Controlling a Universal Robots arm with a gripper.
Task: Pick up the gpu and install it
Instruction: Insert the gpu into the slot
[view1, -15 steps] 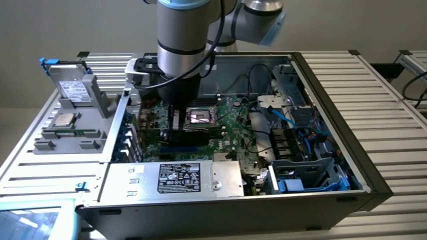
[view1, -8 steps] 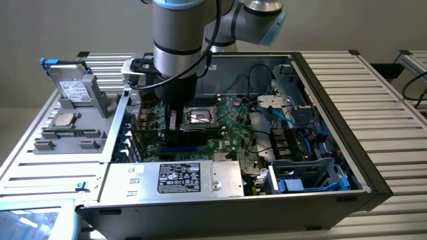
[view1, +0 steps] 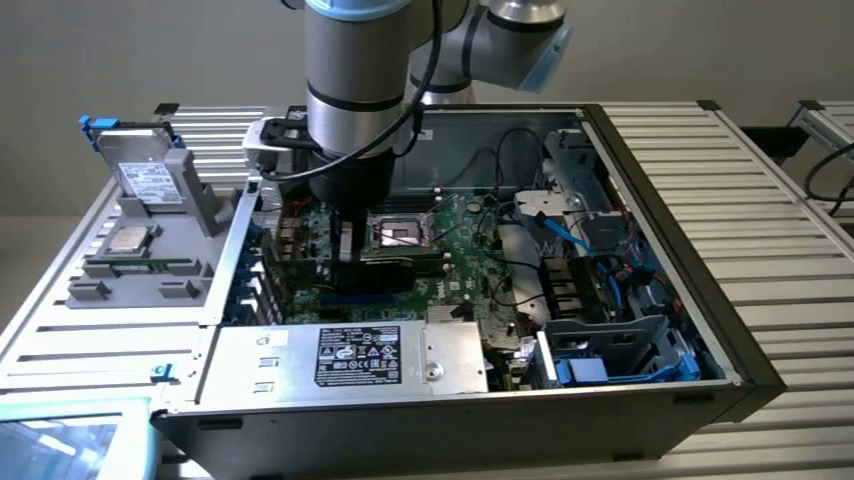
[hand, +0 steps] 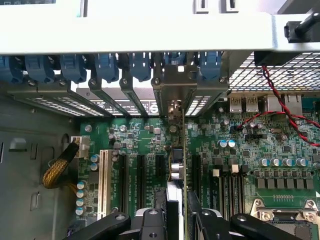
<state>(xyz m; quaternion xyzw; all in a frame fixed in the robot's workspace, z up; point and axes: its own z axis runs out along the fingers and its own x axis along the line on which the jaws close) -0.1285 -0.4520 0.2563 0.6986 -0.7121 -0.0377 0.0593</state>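
Grip confirmed: my gripper (hand: 181, 215) is clamped on the flat, matte-black, green-edged gpu (hand: 184, 150), which stands upright on edge at the expansion slots of the green motherboard (hand: 240, 150).

Looked down into the open computer case (view1: 427, 435); from behind the end effector (hand: 181, 199), close onto its motherboard (hand: 145, 132), shared by both.

No text can be read. The black label (view1: 358, 357) on the power supply (view1: 454, 362) (white print) and the white label (view1: 150, 181) on the drive (view1: 134, 150) are illegible.
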